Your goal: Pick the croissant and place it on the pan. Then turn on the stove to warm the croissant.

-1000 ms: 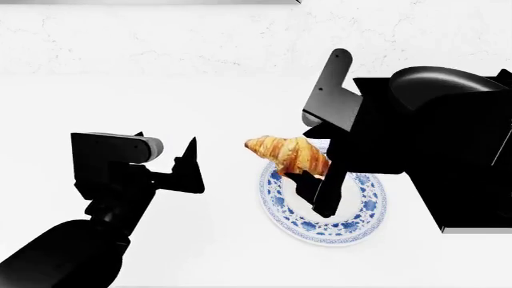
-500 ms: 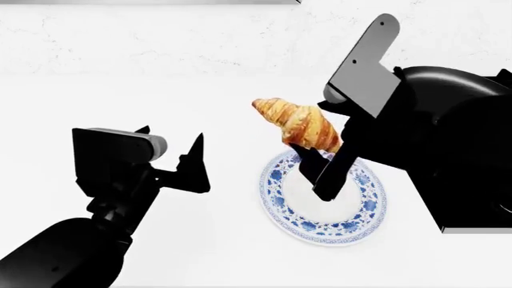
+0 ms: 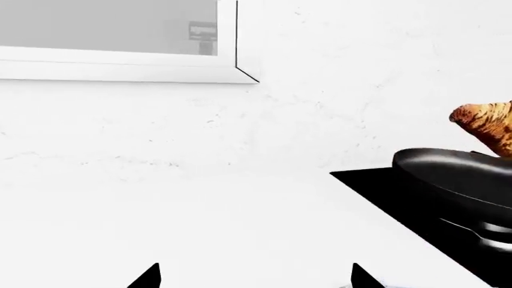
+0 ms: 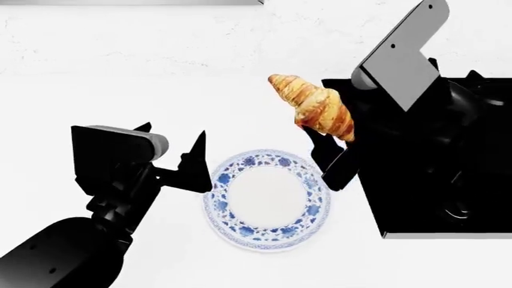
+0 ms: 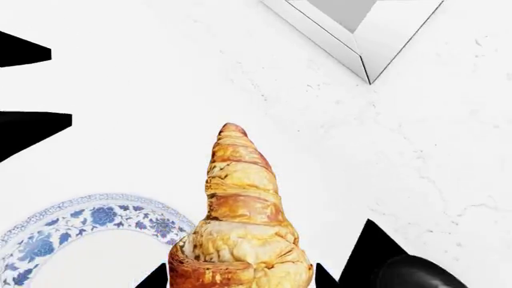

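Right gripper (image 4: 324, 139) clamps the thick end of the small golden-brown, ridged crescent croissant (image 4: 313, 107), held aloft between the white blue-rimmed plate (image 4: 267, 233) and the glossy black stove (image 4: 416, 198). Likely light, flaky, crushable; gentle mid-body hold suits. Left gripper (image 4: 172, 157) hangs spread, empty.

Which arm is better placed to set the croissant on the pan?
The right. Its tool already holds the croissant in the air beside the stove, where the pan sits. The left tool hangs open and empty on the plate's far side.
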You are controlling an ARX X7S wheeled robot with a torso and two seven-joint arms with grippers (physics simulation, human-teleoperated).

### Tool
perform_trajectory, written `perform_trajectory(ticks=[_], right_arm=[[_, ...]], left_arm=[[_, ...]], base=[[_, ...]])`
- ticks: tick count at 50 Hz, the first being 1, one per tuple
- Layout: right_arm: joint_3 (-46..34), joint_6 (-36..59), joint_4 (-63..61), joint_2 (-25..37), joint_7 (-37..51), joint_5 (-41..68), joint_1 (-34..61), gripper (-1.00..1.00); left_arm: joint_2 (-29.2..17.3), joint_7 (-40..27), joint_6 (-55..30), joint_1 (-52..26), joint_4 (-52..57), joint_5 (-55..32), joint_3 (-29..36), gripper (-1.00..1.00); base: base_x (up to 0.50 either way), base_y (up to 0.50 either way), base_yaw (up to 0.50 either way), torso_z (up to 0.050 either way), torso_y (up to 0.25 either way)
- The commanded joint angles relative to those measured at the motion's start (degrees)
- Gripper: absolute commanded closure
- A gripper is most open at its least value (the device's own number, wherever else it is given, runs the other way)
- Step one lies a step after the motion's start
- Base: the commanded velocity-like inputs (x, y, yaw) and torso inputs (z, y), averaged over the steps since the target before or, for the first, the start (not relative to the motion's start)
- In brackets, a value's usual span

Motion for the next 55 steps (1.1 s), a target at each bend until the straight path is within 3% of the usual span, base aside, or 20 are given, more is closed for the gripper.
perform_trajectory(ticks=[1,35,55], right_arm=[[1.0,-0.3,-0.9,0.9,1.0,-0.5,0.0,1.00],[1.8,1.8,-2.8,1.1,6.5,5.0,1.8,1.00],[-0.3,3.5,-2.6,-0.1,7.8,2.9,2.5,1.00]], left_arm=[[-0.2,-0.4,-0.1,-0.2,0.3,-0.4,0.1,-1.00],[-1.4,-0.5,0.7,1.0,2.2,-1.6,-0.4,-1.00],[-1.6,-0.3,1.7,1.4,1.3,-1.7,-0.6,-1.00]], base=[[0.06,-0.50,0.00,0.000,0.000],[0.05,-0.49,0.00,0.000,0.000],[0.01,-0.02,0.00,0.000,0.001]])
